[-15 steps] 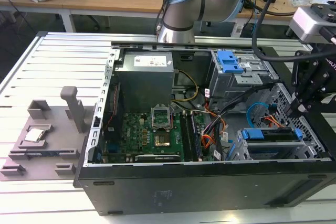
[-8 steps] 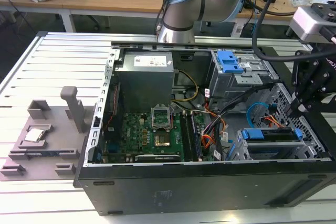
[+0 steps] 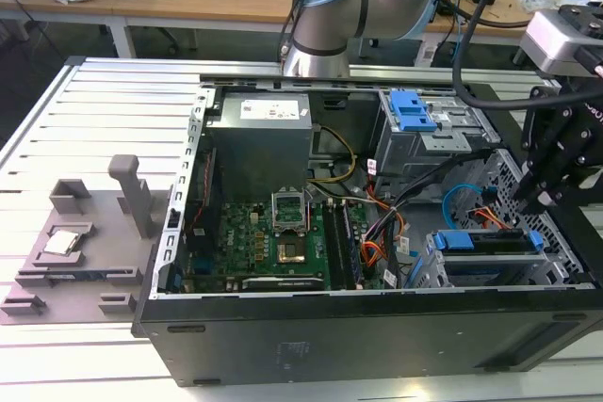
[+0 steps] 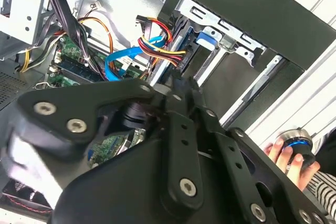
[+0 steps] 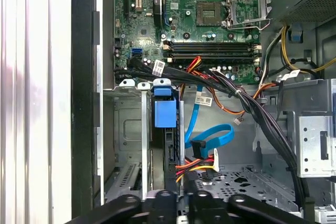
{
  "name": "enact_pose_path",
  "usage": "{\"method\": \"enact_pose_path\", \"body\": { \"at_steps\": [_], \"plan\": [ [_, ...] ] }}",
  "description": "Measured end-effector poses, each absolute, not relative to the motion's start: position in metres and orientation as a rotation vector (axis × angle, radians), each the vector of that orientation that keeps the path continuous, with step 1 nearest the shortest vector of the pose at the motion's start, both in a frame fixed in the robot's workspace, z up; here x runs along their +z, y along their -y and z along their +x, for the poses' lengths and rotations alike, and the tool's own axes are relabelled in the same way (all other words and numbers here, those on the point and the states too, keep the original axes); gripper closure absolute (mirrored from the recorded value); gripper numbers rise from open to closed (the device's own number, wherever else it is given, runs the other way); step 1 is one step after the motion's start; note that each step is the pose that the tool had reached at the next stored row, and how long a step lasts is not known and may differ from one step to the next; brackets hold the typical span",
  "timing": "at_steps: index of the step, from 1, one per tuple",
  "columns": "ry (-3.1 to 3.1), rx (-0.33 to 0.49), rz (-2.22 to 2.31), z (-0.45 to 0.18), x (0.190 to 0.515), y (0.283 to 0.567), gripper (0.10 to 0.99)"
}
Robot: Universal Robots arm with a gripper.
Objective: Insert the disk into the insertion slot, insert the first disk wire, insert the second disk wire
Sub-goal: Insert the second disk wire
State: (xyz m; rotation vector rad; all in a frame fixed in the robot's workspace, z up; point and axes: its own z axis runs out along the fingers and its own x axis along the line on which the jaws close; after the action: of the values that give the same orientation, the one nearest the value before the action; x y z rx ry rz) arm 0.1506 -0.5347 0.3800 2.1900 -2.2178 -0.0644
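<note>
Black links of your gripper (image 4: 175, 85) sit closest to the lens in both wrist views. They hover above the open computer case (image 3: 377, 341) at the exterior view's right. You cannot tell whether the gripper is apart or together, but you see nothing in its hold. Its tip is above the cables just beside the disk (image 5: 165, 113).

The disk sits in the insertion slot (image 3: 431, 273), the low silver cage at that same end of the case, with the bright blue end of its carrier showing. A blue data cable (image 5: 216, 136) loops just beside it. A bundle of red, yellow and black power wires (image 5: 192, 167) runs in toward the gripper.

For writing, you have a white label (image 3: 273, 110) on the grey power supply and small white tags (image 5: 159, 67) on the black cable bundle crossing the motherboard's (image 5: 210, 19) edge. None of the print can be read.

In the second wrist view, a person's hand (image 4: 286, 161) rests on a round knob (image 4: 293, 142) with a blue ring, outside the case.
</note>
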Motion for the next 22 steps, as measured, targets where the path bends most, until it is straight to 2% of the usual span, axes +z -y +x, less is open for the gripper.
{"method": "enact_pose_path", "body": {
  "at_steps": [1,3,22],
  "plan": [
    [2.218,-0.064,2.190,0.151,0.380,0.535,0.851],
    [2.218,-0.064,2.190,0.151,0.380,0.535,0.725],
    [2.207,-0.063,2.202,0.132,0.385,0.517,0.725]
  ]
}}
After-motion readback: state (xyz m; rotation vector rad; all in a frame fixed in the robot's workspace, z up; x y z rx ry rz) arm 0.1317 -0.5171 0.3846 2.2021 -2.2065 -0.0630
